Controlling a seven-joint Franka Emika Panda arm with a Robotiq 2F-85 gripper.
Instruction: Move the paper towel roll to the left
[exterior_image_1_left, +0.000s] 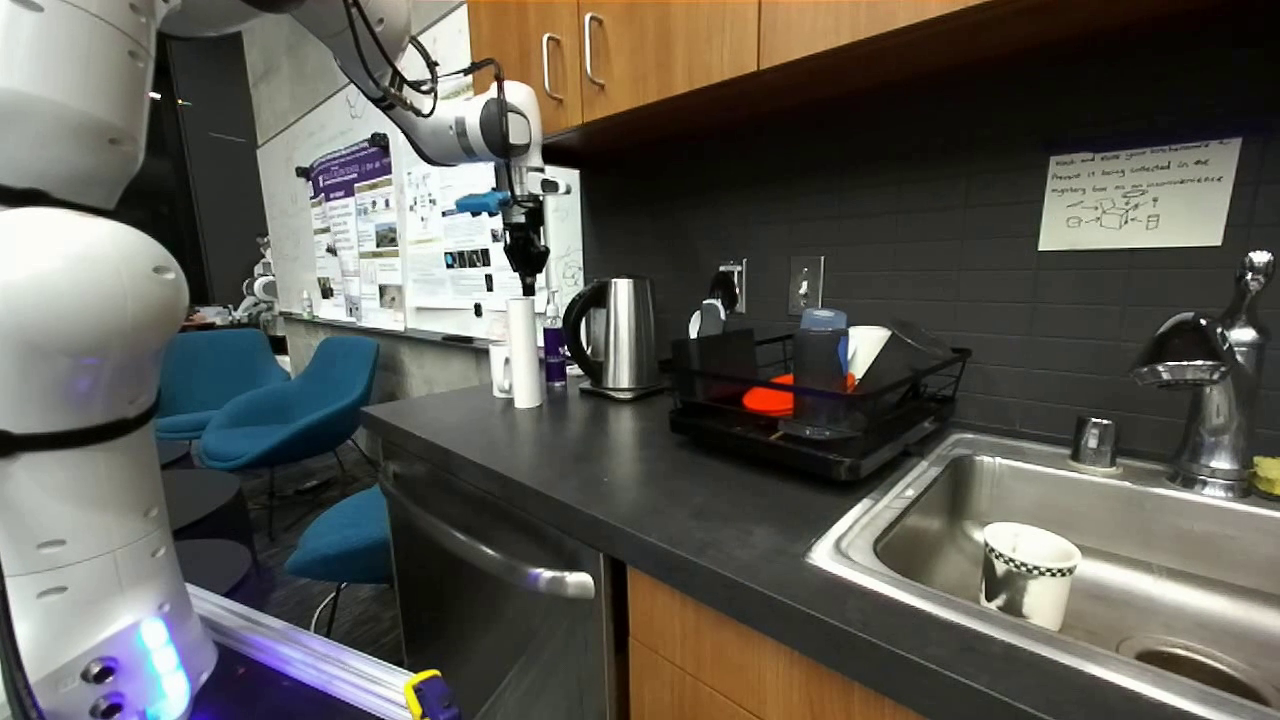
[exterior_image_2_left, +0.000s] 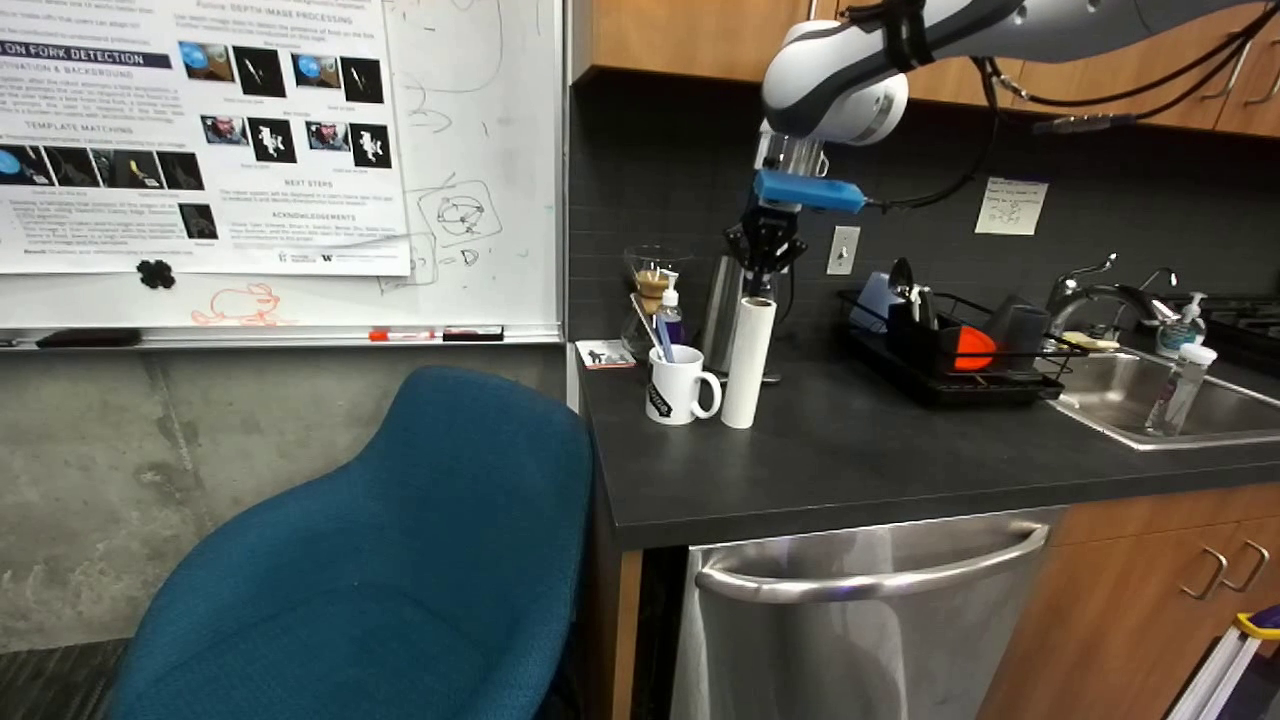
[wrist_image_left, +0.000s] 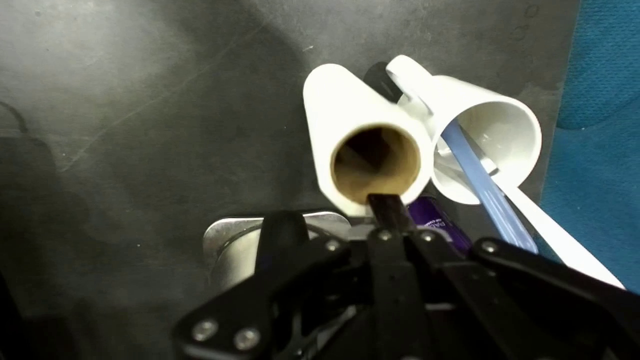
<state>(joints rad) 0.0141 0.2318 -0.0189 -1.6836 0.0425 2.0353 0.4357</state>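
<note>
In an exterior view, closest: white robot arm (exterior_image_1_left: 95, 320) down the left edge, steel sink (exterior_image_1_left: 848, 540) lower right with a checker-rimmed cup (exterior_image_1_left: 1028, 578) in it. Dark countertop (exterior_image_1_left: 625, 485) runs from there back to center frame. Next, black dish rack (exterior_image_1_left: 770, 450) right of center, orange item (exterior_image_1_left: 768, 397) inside. Further back, paper towel roll (exterior_image_1_left: 525, 360) stands on end left of center, near the counter's far end. The gripper (exterior_image_1_left: 527, 288) points straight down at the roll's top, fingers clenched together; wrist view has its tips overlapping the core's rim near center, contact can't tell. Roll sits directly below it in both exterior views. White mug (exterior_image_1_left: 498, 368) just left of the roll, touching or not unclear; wrist view shows a blue stick (wrist_image_left: 488, 189) poking out of it, mug at right, roll upper center. Steel kettle (exterior_image_1_left: 632, 335) a bit right of the roll, purple bottle (exterior_image_1_left: 555, 352) between the two in frame. Farther off, blue chairs (exterior_image_1_left: 300, 408) at left, then whiteboard (exterior_image_1_left: 285, 230) with posters (exterior_image_1_left: 440, 235), upper left.
</note>
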